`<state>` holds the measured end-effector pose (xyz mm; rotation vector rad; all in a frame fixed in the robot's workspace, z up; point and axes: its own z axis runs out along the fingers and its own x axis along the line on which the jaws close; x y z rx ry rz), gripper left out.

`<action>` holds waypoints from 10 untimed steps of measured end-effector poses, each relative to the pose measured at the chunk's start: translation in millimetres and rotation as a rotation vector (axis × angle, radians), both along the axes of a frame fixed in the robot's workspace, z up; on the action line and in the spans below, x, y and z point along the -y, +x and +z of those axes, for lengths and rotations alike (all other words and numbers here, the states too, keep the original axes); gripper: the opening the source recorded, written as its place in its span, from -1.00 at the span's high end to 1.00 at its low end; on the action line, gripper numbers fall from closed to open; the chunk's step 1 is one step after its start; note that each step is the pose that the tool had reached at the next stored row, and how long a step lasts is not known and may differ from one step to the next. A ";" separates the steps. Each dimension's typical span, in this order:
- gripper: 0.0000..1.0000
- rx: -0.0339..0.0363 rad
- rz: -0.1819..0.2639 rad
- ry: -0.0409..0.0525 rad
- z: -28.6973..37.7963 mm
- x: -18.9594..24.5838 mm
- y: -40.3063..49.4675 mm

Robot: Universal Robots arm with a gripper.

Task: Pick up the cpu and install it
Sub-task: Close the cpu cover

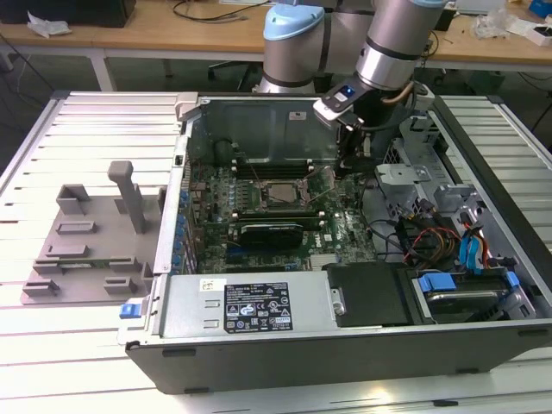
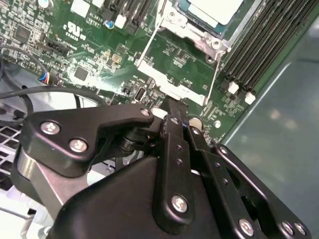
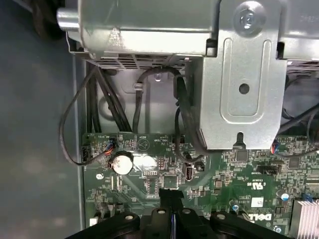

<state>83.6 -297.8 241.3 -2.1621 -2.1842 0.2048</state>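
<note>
Lying open, PC case point(image 1: 345, 354); motherboard point(image 1: 336, 228) inside, socket point(image 2: 199, 37) mid-board. Grey tray point(image 1: 86, 233) outside case, well apart from socket. UR gripper point(image 2: 172, 105) just beside socket, jaws pinched together, nothing betw. them. The cpu point(image 2: 214, 7) sits in socket, silvery top up.

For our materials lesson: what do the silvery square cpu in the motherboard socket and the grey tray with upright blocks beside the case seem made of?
The silvery square cpu: probably metal-topped, satin finish, from its pale sheen. The grey tray with upright blocks: likely moulded plastic, matt, uniformly dull without glints.
</note>
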 end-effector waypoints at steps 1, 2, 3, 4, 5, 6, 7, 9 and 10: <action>0.79 0.0003 0.000 0.0001 0.0 0.0 -2.3; 0.79 0.0010 0.000 0.0002 -0.1 0.0 -6.7; 0.79 0.0020 0.000 0.0002 -0.1 0.0 -10.6; 0.79 0.0030 0.000 0.0001 -0.1 0.0 -13.7; 0.79 0.0038 0.000 0.0001 0.0 0.0 -15.9; 0.79 0.0048 0.000 0.0001 0.0 0.0 -19.0; 0.79 0.0054 0.000 0.0001 0.0 0.1 -20.7; 0.79 0.0069 0.000 0.0001 0.0 0.0 -24.3; 0.79 0.0076 0.000 0.0001 0.0 0.0 -25.8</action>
